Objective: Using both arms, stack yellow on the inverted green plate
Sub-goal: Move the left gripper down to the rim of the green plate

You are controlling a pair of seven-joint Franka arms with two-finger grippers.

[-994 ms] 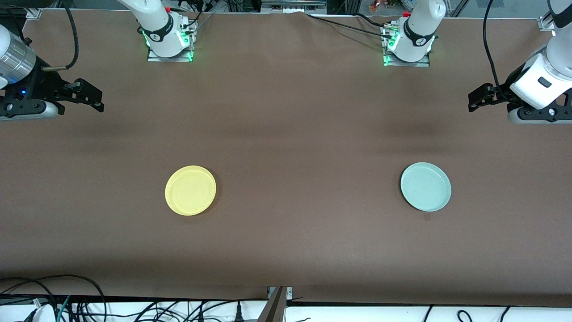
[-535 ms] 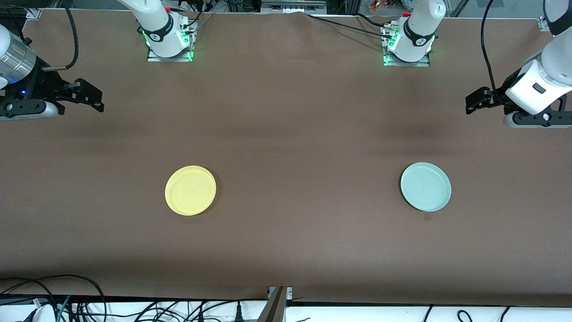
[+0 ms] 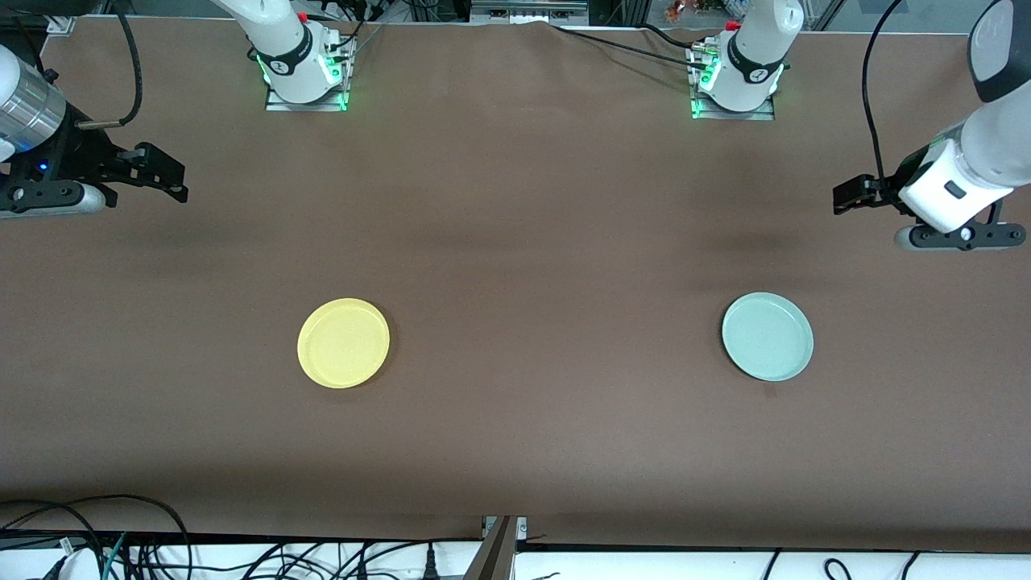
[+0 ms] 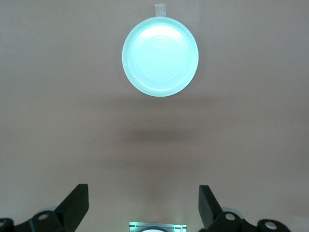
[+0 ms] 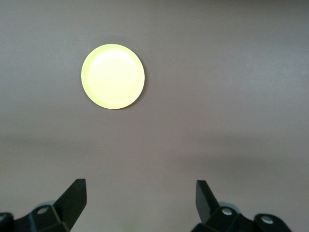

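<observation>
Now I am swinging my left arm inward: over the last second my left gripper [image 3: 846,196] has been sliding from the edge of the counter [image 3: 515,242] toward the middle and lower in the front view, closing on the green plate [image 3: 768,336], while my right gripper [image 3: 165,173] is waiting, unmoved, over the right arm's end of the counter. Both grippers are standing wide open and holding nothing; the wrist views are showing each pair of fingers spread with bare counter between them. The green plate is lying rim up, not yet inverted, toward the left arm's end, and the yellow [image 3: 343,343] is sitting rim up toward the right arm's end, well apart from it, both about equally near the front camera. Neither plate has shifted. I am judging that the approach to flip the green plate is just starting, so the stacking itself is still entirely ahead of me.
</observation>
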